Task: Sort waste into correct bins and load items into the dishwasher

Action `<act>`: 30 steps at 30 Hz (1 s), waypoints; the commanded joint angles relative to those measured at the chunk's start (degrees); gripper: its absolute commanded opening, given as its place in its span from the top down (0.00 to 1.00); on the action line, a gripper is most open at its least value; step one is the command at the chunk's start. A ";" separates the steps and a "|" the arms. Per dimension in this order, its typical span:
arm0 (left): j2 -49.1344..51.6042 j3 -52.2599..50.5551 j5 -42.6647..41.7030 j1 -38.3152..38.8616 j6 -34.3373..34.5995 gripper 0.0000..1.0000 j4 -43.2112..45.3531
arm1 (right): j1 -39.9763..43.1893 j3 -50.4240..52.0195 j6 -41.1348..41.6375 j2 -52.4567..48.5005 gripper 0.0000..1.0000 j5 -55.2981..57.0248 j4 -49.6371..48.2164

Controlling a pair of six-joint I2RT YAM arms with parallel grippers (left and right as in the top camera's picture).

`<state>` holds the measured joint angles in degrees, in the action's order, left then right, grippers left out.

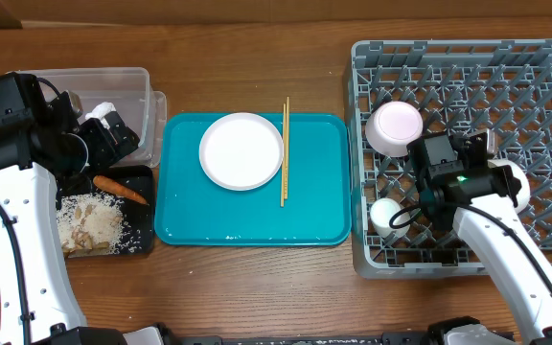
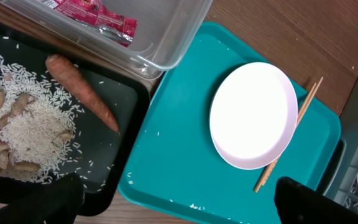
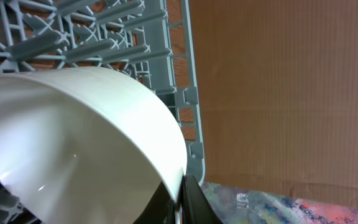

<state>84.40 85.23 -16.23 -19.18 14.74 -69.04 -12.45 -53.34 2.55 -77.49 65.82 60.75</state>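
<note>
**Left jaws wide and empty, right pinched on a bowl rim**

Above the left edge of the teal tray [image 1: 314,201]: left gripper [image 2: 179,205], fingers spread far apart, nothing between them.

On the teal tray, left of centre: large white plate [image 1: 241,150], lying flat. Just beside its right edge, touching or nearly so: pair of chopsticks [image 1: 284,153], laid side by side along the tray's short direction.

Just left of the teal tray, at its near corner: black tray [image 1: 140,218], with an orange carrot [image 1: 121,189] lying slantwise inside and a heap of rice and beige scraps [image 1: 91,225] further from the teal tray.

Left of the teal tray, at its far corner: clear tub [image 1: 127,91], with a red-and-silver wrapper [image 2: 98,17] on its floor.

Right of the teal tray, close alongside: grey dish rack [image 1: 506,86]. Inside it, nearest the teal tray: second bowl [image 1: 395,127] and small cup [image 1: 385,213]. Deeper in, further right: right gripper [image 3: 180,202], clamped tight on the rim of a white bowl [image 3: 73,143], held tilted among the pegs.
</note>
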 commanded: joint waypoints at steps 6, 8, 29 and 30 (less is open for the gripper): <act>-0.09 0.85 0.28 -0.28 -0.39 0.00 0.09 | -10.69 -0.15 2.64 -0.02 0.96 -10.93 0.79; -0.09 0.85 0.28 -0.28 -0.39 0.00 0.09 | -12.68 -0.15 2.64 -0.02 0.96 -14.56 1.53; -0.09 0.85 0.31 -0.28 -0.39 0.00 0.07 | -12.72 -7.10 2.62 0.00 0.03 -38.12 5.95; -0.09 0.85 0.28 -0.28 -0.39 0.00 0.09 | -12.72 -9.31 2.64 0.04 0.02 -40.26 7.15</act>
<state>84.40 85.23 -16.21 -19.18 14.74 -69.01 -24.84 -56.58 4.49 -77.76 33.19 66.43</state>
